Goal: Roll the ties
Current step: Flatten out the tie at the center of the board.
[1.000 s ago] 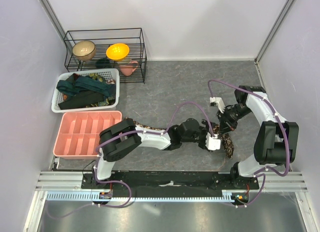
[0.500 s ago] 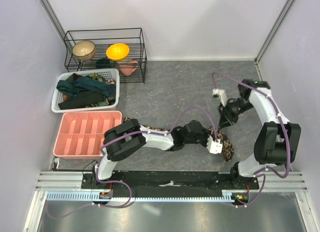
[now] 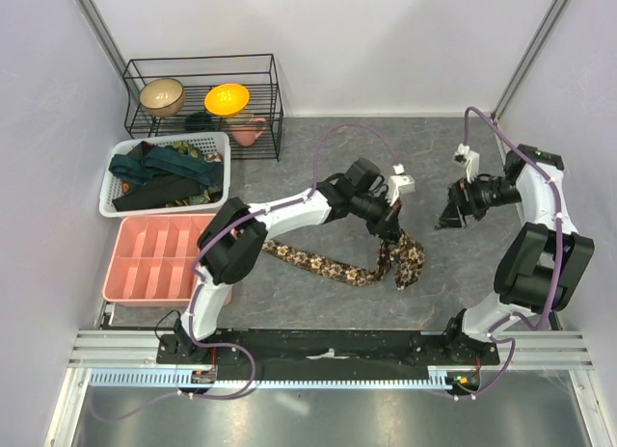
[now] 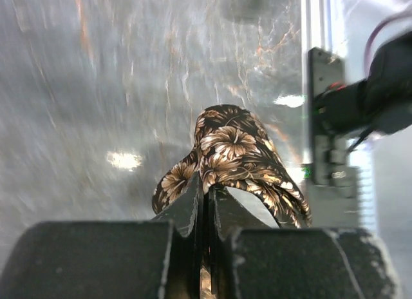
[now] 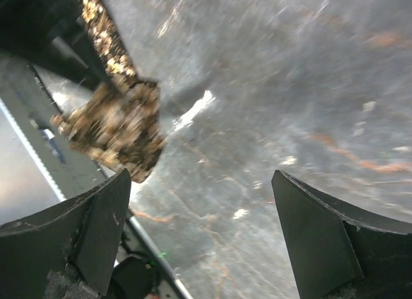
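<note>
While the left arm stretches out over the middle of the worktop (image 3: 308, 172), the left fingers (image 4: 187, 212) are clenched tight on the brown flowered tie (image 4: 232, 147). Look at the wrist view: the cloth is pinched right in the seam between them and bulges out ahead in a rounded fold.

From above, the tie (image 3: 323, 266) starts flat on the grey surface just beside the pink tray (image 3: 130, 274) and runs rightward along the near half of the worktop. It then climbs to the left fingers (image 3: 386, 225), and its wide end drapes down just below them, right of centre.

Over by the right edge, the right fingers (image 3: 449, 218) are spread wide, grasping nothing, well apart from the tie. Their own camera shows both fingers (image 5: 103, 215) framing bare marbled worktop, with the tie (image 5: 119, 128) a blurred brown shape at the upper left.

Along the left edge sits the white basket (image 3: 220, 192), with the dark ties (image 3: 154, 168) heaped inside. Tucked in the far left corner is the black wire rack (image 3: 275, 100), holding a tan bowl (image 3: 161, 96), a yellow bowl (image 3: 227, 98) and a pink jug (image 3: 249, 132).
</note>
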